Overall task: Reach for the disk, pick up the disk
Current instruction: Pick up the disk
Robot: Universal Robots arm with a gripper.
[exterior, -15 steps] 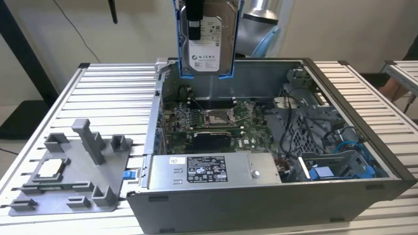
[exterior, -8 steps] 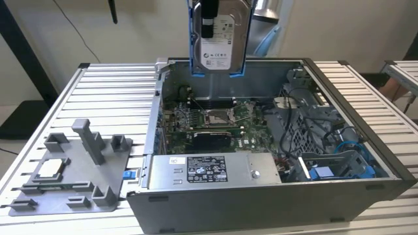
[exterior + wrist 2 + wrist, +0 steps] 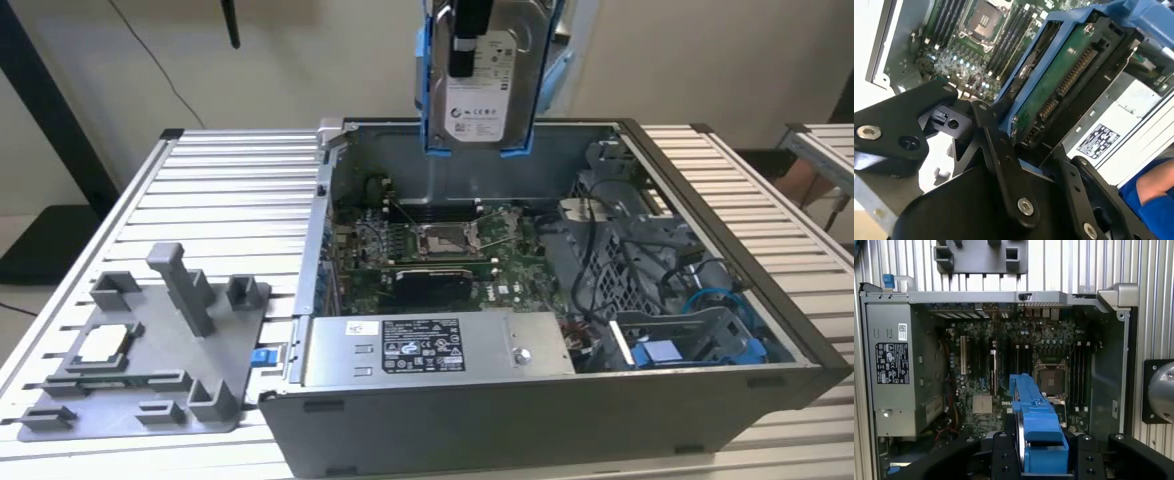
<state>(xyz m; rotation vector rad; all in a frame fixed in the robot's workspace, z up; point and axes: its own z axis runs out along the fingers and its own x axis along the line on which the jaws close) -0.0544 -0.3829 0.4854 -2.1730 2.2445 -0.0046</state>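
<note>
The disk point(image 3: 483, 95), a silver-grey drive with a white label in a blue bracket, hangs upright above the back of the open computer case point(image 3: 747, 300). My gripper point(image 3: 467, 45) is shut on its upper end. In the second wrist view the disk point(image 3: 1066, 82) shows its green circuit side, clamped between the black fingers point(image 3: 999, 142) of the gripper point(image 3: 1029, 150). In the first wrist view the blue bracket of the disk point(image 3: 1036, 422) sticks out from the gripper point(image 3: 1041, 457) over the motherboard.
Below lie the motherboard with its CPU socket point(image 3: 445, 237), the grey power supply box point(image 3: 427, 347) at the case's front, and cables with a blue drive bay point(image 3: 681, 340) on the exterior view's right. A grey fixture point(image 3: 160, 340) holding a small square chip point(image 3: 104, 345) sits on the slatted table point(image 3: 227, 200).
</note>
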